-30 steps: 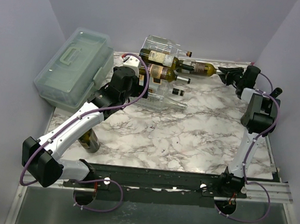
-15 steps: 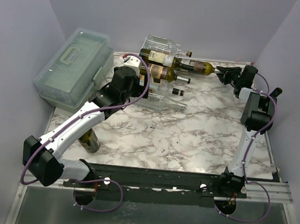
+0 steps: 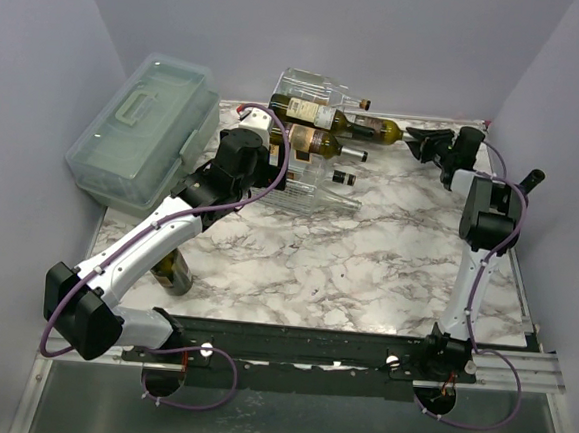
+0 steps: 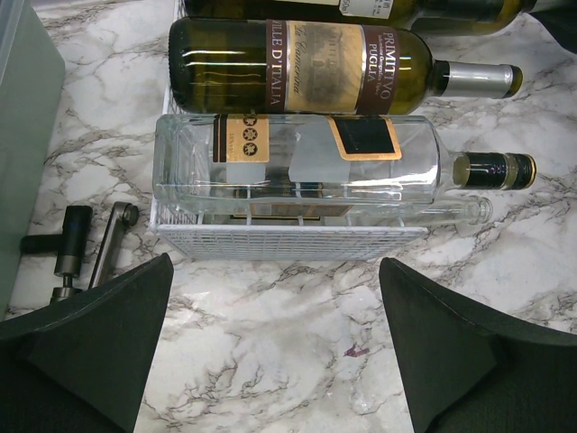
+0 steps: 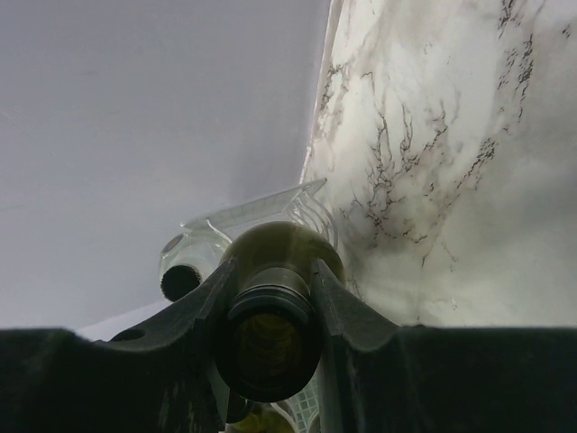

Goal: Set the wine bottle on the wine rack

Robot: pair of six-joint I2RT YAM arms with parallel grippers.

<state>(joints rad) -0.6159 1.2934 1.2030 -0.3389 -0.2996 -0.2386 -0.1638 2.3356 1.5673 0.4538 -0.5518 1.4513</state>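
Note:
The wine rack (image 3: 310, 153), clear plastic with white wire grid, stands at the table's back and holds several bottles lying on their sides. My right gripper (image 3: 423, 142) is shut on the neck of a green wine bottle (image 3: 379, 130), which lies level with its body reaching into the rack's upper part. In the right wrist view the fingers (image 5: 338, 302) clamp the neck just behind the open mouth (image 5: 270, 343). My left gripper (image 4: 275, 266) is open and empty, above the table just in front of the rack's wire edge (image 4: 288, 242).
A pale-green lidded box (image 3: 146, 130) sits at the back left. A dark bottle (image 3: 175, 271) stands under my left arm. A green labelled bottle (image 4: 315, 79) and a clear bottle (image 4: 297, 171) lie in the rack. A small metal tool (image 4: 86, 248) lies left of it.
My right gripper has moved left with the green bottle, sliding it further into the rack. The left arm has not moved.

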